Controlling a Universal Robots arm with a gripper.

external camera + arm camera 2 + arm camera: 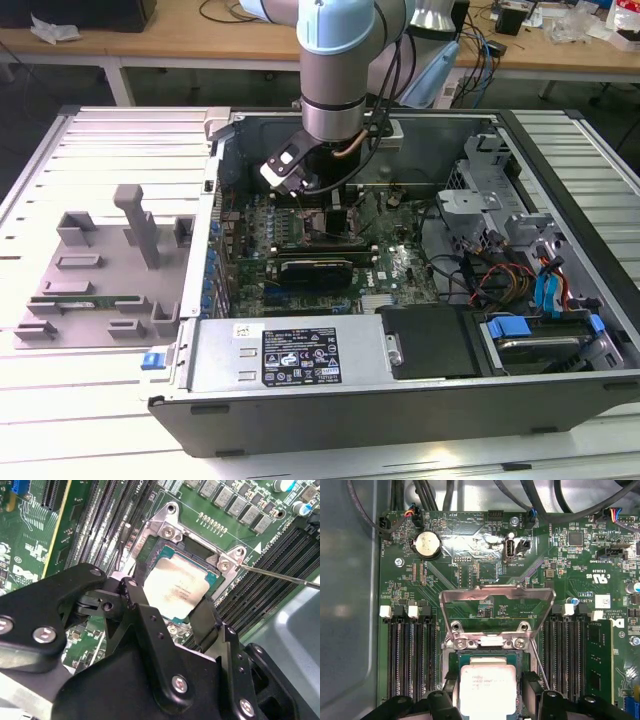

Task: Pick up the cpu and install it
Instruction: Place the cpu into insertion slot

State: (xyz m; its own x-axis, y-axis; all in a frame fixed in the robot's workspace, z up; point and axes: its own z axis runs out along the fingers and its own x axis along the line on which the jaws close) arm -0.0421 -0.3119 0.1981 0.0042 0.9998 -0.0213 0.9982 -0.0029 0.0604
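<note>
The cpu (175,590) (487,687), a flat square chip with a silvery top plate, lies in or just over the motherboard socket (165,530), level with it. My gripper (170,600) (488,696) has its two black fingers (137,597) apart on opposite sides of the chip, so it is part open, not shut on it. The socket's metal retention frame (497,597) stands flipped open beyond the chip, and the thin lever rod (280,575) is swung out to the side. In the exterior view the gripper (333,212) reaches down into the open computer case (560,400).
Black memory slots (412,655) flank the socket on both sides, with a green memory stick (600,655) in one. A coin battery (426,545) and cables (535,500) lie beyond. A grey parts fixture (100,270) sits at the exterior view's left.
</note>
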